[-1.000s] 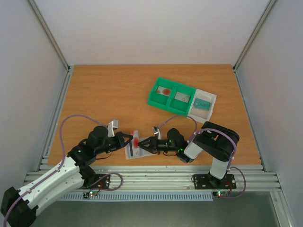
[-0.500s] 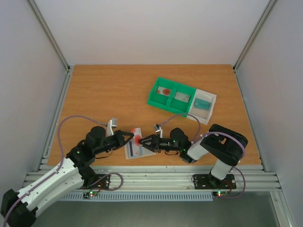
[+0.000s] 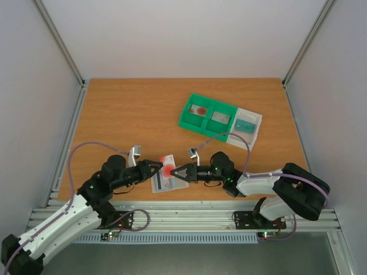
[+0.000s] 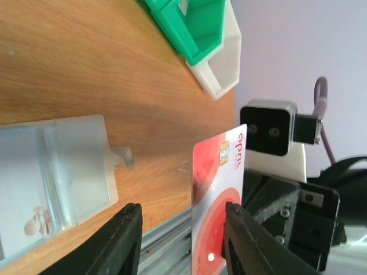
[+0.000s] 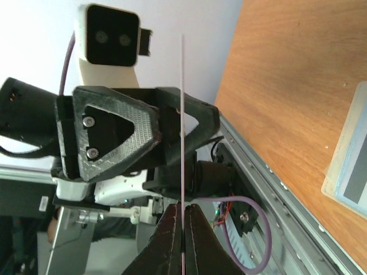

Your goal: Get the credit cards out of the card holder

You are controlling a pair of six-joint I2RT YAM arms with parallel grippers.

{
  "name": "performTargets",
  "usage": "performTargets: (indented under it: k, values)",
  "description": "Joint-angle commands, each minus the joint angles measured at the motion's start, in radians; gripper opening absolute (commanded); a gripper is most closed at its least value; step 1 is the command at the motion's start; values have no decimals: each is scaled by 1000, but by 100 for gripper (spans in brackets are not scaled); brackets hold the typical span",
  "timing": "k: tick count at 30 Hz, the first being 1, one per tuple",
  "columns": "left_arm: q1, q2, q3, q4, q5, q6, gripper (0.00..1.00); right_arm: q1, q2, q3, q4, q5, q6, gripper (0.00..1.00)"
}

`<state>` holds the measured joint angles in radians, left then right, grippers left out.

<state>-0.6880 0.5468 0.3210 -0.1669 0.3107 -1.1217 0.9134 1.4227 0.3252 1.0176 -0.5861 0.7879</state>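
Note:
A red-and-white credit card [image 3: 167, 167] hangs on edge above the table between the two grippers. My right gripper [image 3: 174, 172] is shut on it; in the right wrist view the card [image 5: 182, 103] is a thin line rising from the pinched fingertips of that gripper [image 5: 183, 207]. My left gripper [image 4: 182, 213] stands open around the card [image 4: 221, 189], which rests against one finger [image 4: 241, 240] with a gap to the other. The pale card holder [image 3: 166, 182] lies open on the table beneath, also visible as the card holder [image 4: 57, 172] in the left wrist view. A striped card [image 5: 358, 182] lies in it.
A green two-compartment tray [image 3: 206, 117] and a white tray [image 3: 245, 127] stand at the back right, each with small items inside. The metal rail of the table's near edge [image 3: 189, 215] runs on the near side of both grippers.
My right gripper has shut on the card and my left gripper has opened off it. The right arm has stretched out, its elbow swinging right.

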Motion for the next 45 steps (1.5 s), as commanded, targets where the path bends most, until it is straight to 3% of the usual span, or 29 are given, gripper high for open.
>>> performTargets:
  k: [1,6,13,19,23,29,37,43,45]
  values:
    - [-2,-75,111,-171,41,112,44,-1,-94,43,-257,-100,-149,1]
    - [-2,-132,210,-352,70,241,60,-1,-217,112,-552,-216,-332,1]
    - [-2,-128,301,-517,164,390,66,-1,-346,271,-1052,-295,-623,1]
    - [-1,-90,323,-511,247,430,63,1,-346,331,-1122,-387,-672,1]
    - [-2,-73,297,-437,313,412,57,1,-346,352,-1150,-388,-698,1]
    - [-2,-51,268,-389,345,413,39,1,-349,366,-1173,-384,-713,1]
    - [-2,-31,228,-304,391,383,40,1,-353,374,-1180,-403,-720,1]
    - [-1,-10,211,-250,425,373,3,1,-354,382,-1182,-390,-721,3]
    - [-1,-4,206,-242,431,375,1,1,-355,382,-1182,-374,-717,6]
